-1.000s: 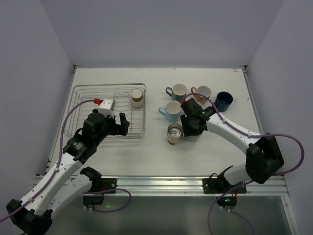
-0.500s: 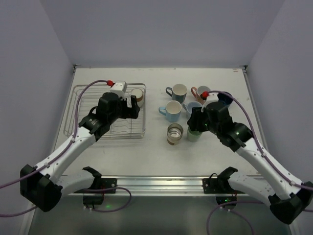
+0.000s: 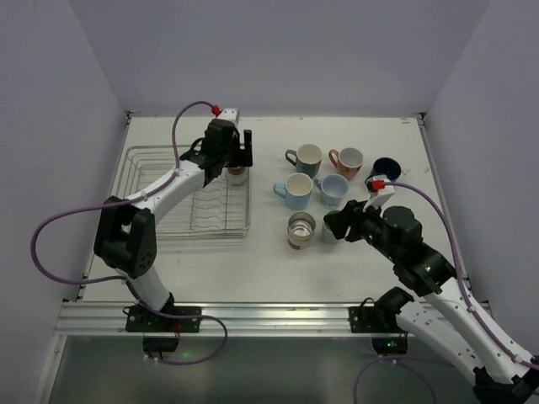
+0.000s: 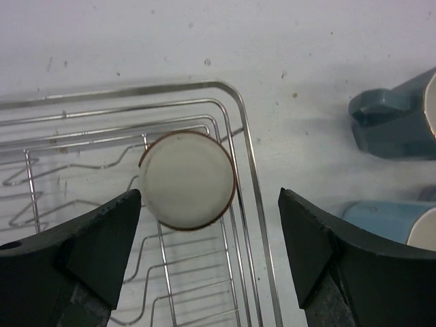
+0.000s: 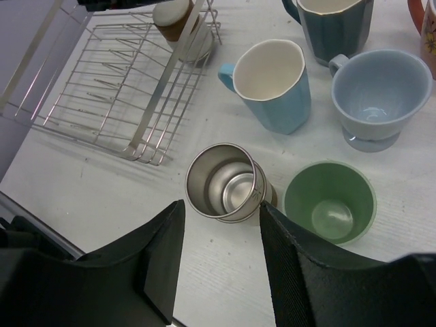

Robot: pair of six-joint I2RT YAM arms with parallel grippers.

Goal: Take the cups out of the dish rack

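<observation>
The silver wire dish rack [image 3: 135, 181] lies at the left and holds one beige tumbler [image 3: 239, 176] in its far right corner. My left gripper [image 3: 233, 158] hovers open right above that tumbler. In the left wrist view the tumbler [image 4: 187, 180] sits between and beyond my open fingers, untouched. My right gripper [image 3: 338, 224] is open and empty, just near of the pale green tumbler [image 3: 329, 236] and a steel cup [image 3: 301, 229]. Grey-teal [image 3: 306, 156], salmon pink [image 3: 348, 159], navy [image 3: 385, 171] and two light blue mugs [image 3: 296, 190] stand on the table.
The right wrist view shows the steel cup [image 5: 225, 182] and green tumbler [image 5: 330, 201] side by side just beyond my fingers, with the rack's near right corner [image 5: 139, 153] to the left. The rack's right rim [image 4: 245, 129] runs beside the beige tumbler.
My left arm has swung from the rack's near side to above the beige tumbler. My right arm has risen higher by the green tumbler and opened its gripper a little wider.
</observation>
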